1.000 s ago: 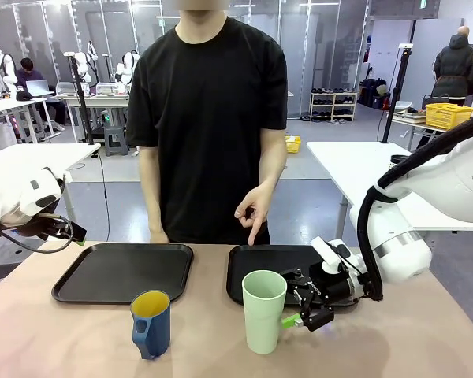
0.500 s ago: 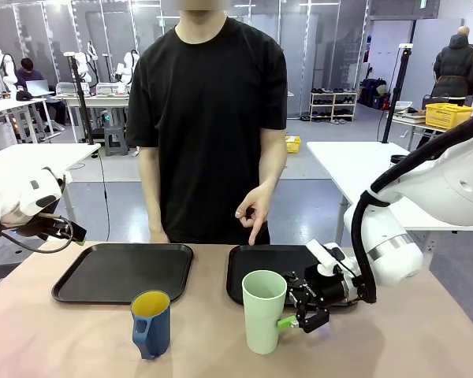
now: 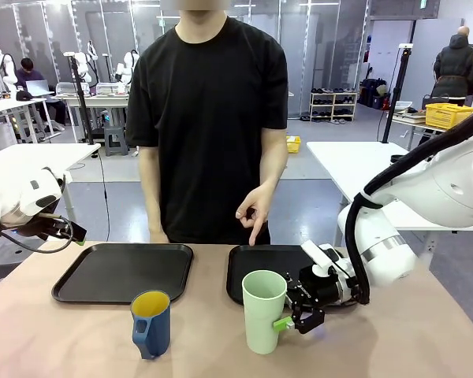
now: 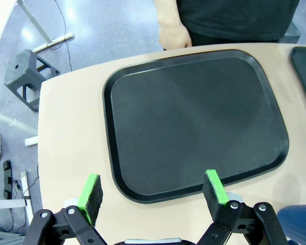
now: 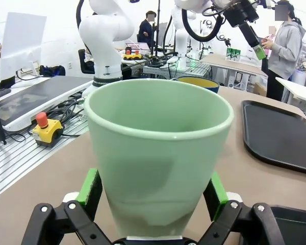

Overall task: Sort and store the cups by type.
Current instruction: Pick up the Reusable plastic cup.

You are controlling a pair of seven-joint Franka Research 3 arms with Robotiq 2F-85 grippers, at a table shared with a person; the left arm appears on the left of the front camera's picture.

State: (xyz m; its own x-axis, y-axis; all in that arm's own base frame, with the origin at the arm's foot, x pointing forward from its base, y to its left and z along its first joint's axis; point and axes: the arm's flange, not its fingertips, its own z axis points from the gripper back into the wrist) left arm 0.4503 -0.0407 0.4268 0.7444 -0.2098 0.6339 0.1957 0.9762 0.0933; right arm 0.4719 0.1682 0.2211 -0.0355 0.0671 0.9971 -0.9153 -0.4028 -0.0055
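The left tray [image 3: 122, 272] lies bare; the person's hand [image 3: 254, 213] hangs above the right tray [image 3: 268, 260] at its far edge.

Smooth matt plastic tumbler [image 5: 158, 153], glossy blue mug [image 3: 151, 331], matt black plastic tray [image 4: 194, 117].

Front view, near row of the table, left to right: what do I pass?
Mug → tumbler → right gripper, its fingers either side of the tumbler.

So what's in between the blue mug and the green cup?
Nothing but bare table. The front view shows that stretch between the mug and the cup.
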